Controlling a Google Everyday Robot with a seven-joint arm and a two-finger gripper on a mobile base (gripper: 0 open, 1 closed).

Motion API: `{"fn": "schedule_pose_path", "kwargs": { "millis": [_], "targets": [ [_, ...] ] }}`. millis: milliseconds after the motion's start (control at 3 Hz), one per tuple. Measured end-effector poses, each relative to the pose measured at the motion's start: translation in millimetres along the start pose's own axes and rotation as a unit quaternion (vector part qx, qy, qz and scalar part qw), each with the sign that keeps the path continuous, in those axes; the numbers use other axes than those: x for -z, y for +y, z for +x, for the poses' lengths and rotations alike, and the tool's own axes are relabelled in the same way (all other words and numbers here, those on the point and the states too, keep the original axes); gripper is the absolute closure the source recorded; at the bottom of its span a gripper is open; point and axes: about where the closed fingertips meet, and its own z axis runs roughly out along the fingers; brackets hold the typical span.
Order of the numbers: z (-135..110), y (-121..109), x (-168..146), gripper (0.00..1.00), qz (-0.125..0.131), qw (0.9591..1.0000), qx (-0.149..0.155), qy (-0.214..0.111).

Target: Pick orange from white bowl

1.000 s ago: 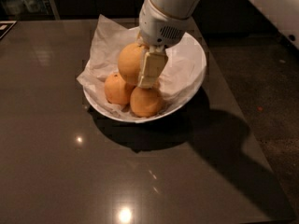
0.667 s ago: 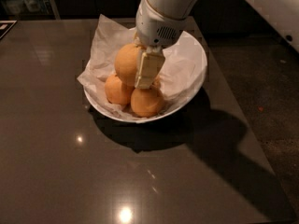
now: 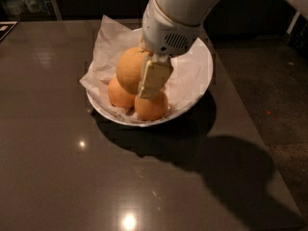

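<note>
The white bowl (image 3: 191, 105) stands at the back middle of the dark table. It holds two oranges. The orange (image 3: 129, 70), the largest one, is held above the two smaller oranges (image 3: 119, 94) (image 3: 153, 107). My gripper (image 3: 139, 82) reaches down into the bowl from above. One cream finger (image 3: 153, 78) lies against the orange's right side, and the other finger is hidden behind the fruit. The gripper is shut on the orange.
Crumpled white paper (image 3: 111, 44) lines the bowl and sticks out over its left rim. The glossy dark table (image 3: 62, 167) extends toward the front and left. Its right edge (image 3: 262, 138) runs diagonally, with floor beyond it.
My gripper and the orange have shifted slightly left together, and the arm looks larger in view. The bowl and the two smaller oranges have not moved.
</note>
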Motion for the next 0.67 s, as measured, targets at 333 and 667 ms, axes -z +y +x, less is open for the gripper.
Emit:
{"fn": "schedule_pose_path", "kwargs": {
  "millis": [333, 667],
  "targets": [
    [-13, 36, 19, 1.00, 0.033, 0.9992, -0.023, 0.002],
    [-22, 57, 32, 1.00, 0.046, 0.9985, -0.030, 0.006]
  ]
}}
